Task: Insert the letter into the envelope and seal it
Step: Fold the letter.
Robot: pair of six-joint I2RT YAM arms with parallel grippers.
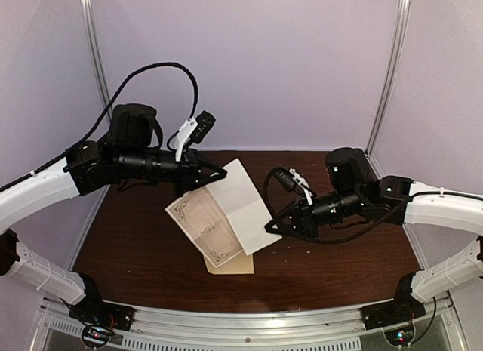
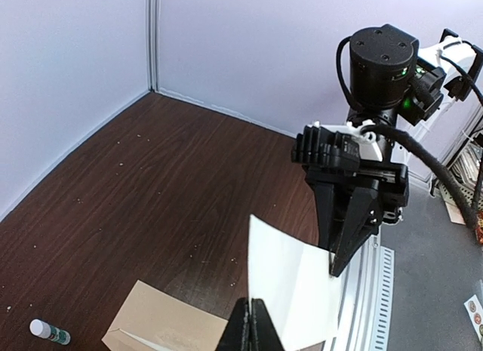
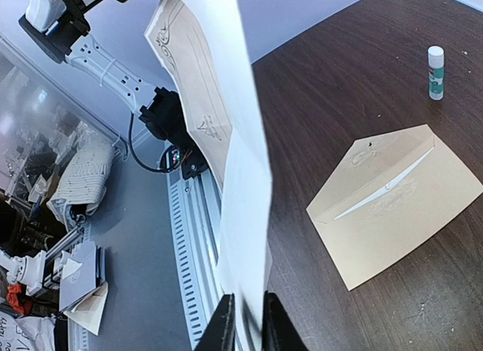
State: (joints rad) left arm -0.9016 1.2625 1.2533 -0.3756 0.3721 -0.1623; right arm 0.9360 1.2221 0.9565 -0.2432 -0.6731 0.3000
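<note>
Overhead, the letter (image 1: 219,215) hangs in the air between the two arms, above the dark wooden worktop (image 1: 136,245). The left pincer (image 1: 219,172) is clamped shut on the sheet's far edge. The right pincer (image 1: 270,229) stands narrowly apart, with the near-right edge of the sheet between its fingers (image 3: 226,328). The sheet is creased: one part shows the bordered print, the other is plain white. The envelope (image 1: 238,264) lies flat on the worktop, partly hidden beneath the letter in the top view. A glue stick (image 3: 435,72) stands upright, well apart from the envelope.
</note>
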